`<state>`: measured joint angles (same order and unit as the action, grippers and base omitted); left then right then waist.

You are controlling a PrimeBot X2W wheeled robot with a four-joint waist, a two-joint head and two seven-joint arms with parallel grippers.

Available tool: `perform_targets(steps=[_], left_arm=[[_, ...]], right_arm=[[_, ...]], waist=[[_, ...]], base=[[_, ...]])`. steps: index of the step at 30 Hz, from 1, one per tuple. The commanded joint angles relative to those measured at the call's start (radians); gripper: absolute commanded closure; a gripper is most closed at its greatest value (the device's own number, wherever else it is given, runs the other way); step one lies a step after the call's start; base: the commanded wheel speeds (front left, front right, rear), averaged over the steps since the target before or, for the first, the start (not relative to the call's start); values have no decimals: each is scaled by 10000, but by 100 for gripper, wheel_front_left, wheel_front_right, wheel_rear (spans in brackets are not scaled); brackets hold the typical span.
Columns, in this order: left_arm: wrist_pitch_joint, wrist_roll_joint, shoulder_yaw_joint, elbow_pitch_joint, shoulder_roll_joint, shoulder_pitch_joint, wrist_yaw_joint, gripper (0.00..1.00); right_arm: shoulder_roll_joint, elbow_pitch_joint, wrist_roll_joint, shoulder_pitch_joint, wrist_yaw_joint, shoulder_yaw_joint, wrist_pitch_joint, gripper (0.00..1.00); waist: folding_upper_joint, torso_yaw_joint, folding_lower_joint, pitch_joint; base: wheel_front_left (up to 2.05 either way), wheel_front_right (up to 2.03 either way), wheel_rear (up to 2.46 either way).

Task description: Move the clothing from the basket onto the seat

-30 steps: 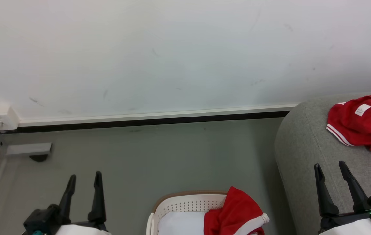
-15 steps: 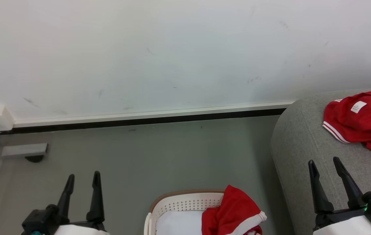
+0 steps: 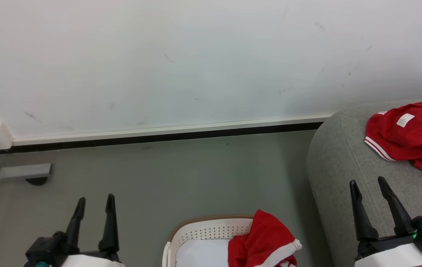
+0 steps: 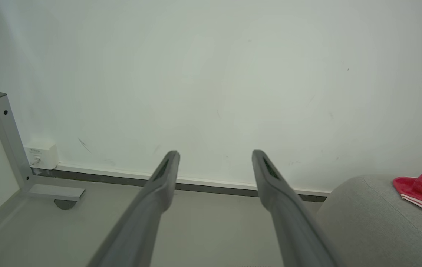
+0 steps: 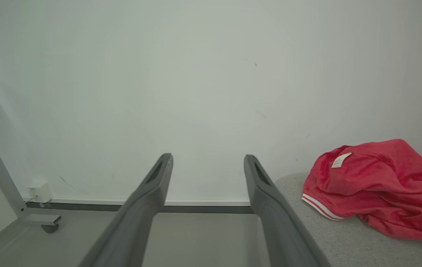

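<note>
basket (image 3: 211, 231) cut by bottom edge; seat (image 3: 339, 174) cut by right edge

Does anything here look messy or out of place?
One red garment spills over the basket rim rather than lying inside. A second red garment lies crumpled on the grey sofa. Nothing looks damaged.

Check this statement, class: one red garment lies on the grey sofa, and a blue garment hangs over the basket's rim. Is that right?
Not quite. The draped garment on the basket rim is red with white trim, not blue; the head view shows it. The other red garment does lie on the grey sofa.
</note>
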<state>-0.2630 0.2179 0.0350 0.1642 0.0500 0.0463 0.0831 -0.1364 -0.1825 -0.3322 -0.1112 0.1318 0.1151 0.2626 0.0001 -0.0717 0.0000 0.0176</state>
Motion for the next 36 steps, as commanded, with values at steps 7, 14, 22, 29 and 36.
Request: perform_targets(steps=[7, 14, 22, 29, 36], left_arm=[[-26, 87, -46, 31, 20, 103, -17, 0], [-26, 114, -94, -17, 18, 109, -24, 0], [-26, -24, -276, -71, 20, 353, 74, 0], [-24, -213, -635, 213, 20, 841, 213, 0], [-18, -516, -1382, 946, 32, 1508, 386, 0]], right_arm=[[-54, -61, -64, -149, -22, 51, 29, 0], [-101, -93, -127, -208, -22, 88, 30, 0], [-173, -32, -196, -394, -22, -110, 30, 0], [-399, -135, -640, -821, -22, -165, 30, 0], [-567, -286, -846, -1335, -22, -440, 28, 0]], waist=[[-1, -80, 0, 26], [-1, -270, 0, 68], [-1, -838, 0, 536], [-1, -1542, 0, 1130], [-1, -2225, 0, 1786]], base=[[0, 0, 0], [0, 0, 0], [0, 0, 0], [0, 0, 0], [0, 0, 0]])
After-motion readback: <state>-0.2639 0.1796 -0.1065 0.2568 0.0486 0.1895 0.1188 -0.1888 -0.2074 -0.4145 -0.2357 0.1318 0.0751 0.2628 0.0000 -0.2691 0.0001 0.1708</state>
